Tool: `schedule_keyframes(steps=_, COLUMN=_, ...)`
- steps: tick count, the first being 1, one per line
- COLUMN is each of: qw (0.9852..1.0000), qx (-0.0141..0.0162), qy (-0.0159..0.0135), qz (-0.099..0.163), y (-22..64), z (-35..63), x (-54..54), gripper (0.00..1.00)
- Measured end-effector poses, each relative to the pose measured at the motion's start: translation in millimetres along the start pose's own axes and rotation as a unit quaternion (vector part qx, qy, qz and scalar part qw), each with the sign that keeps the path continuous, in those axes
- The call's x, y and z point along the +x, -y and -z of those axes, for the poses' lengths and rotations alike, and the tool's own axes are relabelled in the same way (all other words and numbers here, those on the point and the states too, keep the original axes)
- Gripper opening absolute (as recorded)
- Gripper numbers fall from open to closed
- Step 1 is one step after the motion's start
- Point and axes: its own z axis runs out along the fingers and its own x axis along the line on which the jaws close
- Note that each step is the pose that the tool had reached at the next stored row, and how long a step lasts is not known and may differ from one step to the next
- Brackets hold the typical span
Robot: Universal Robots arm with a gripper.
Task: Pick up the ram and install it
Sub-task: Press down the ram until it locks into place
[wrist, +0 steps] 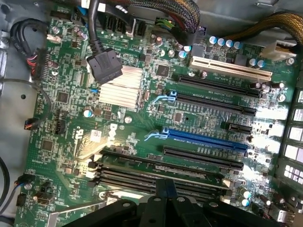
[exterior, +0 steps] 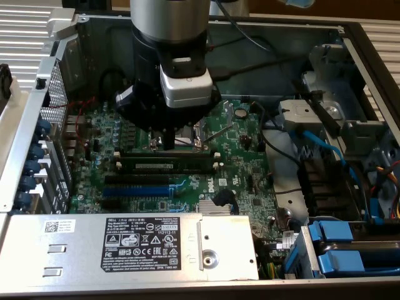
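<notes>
Exterior view: end effector (exterior: 170, 141) pressed together, fingertips down on the ram (exterior: 167, 164).

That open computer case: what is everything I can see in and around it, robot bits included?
motherboard: one, green, on the case floor
ram: one, dark green stick, lying along the slots under the hand
blue slot: one, mid-board
white slot: one, beyond the black slots
heatsink: one, silver fins
power supply: one, grey, labelled, near edge
blue cable: one, exterior view's right
hand: one, black, shut, down at the ram
</notes>
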Motion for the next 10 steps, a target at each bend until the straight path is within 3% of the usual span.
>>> schedule_keyframes(steps=5, qw=0.9994, qx=-0.0002, qy=-0.0007, qz=-0.034, y=0.0, z=0.1, x=0.0, gripper=0.10)
schedule_keyframes(steps=10, qw=0.9977, qx=-0.0002, qy=-0.0015, qz=-0.068, y=0.0, z=0.0, x=0.0, gripper=0.10)
